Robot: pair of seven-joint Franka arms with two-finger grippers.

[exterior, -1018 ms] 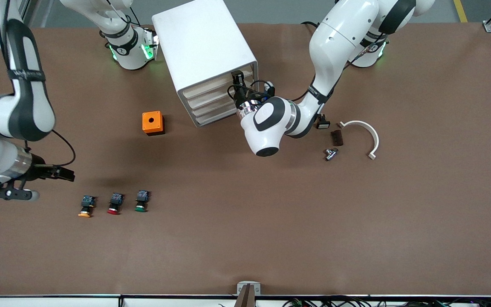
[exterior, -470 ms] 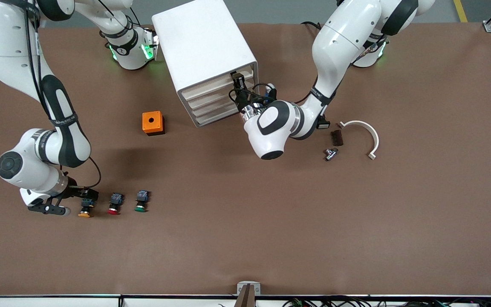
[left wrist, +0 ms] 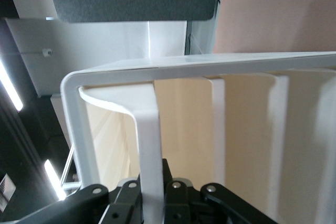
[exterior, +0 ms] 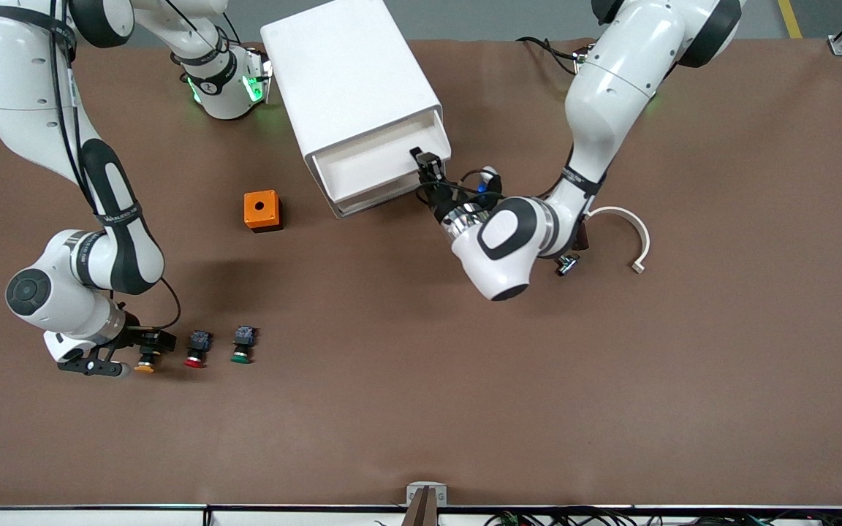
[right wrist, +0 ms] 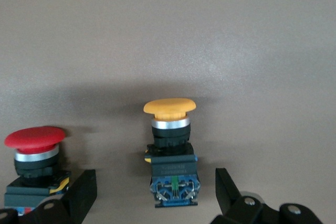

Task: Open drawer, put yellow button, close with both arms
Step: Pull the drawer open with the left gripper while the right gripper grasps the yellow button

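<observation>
Yellow button (exterior: 145, 363) lies on the table (exterior: 421, 409) beside the red button (exterior: 195, 349) toward the right arm's end. The right gripper (exterior: 148, 342) is down over it, fingers (right wrist: 81, 195) spread either side, not touching. Farther off, the left gripper (exterior: 428, 166) is clamped on the drawer (exterior: 381, 157), drawn partly out of the cabinet (exterior: 340, 66).

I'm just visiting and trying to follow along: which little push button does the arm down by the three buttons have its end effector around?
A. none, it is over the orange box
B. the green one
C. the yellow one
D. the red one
C: the right wrist view shows the yellow button standing between the open fingers of the right end effector, not yet gripped, with the red button just outside them.
</observation>
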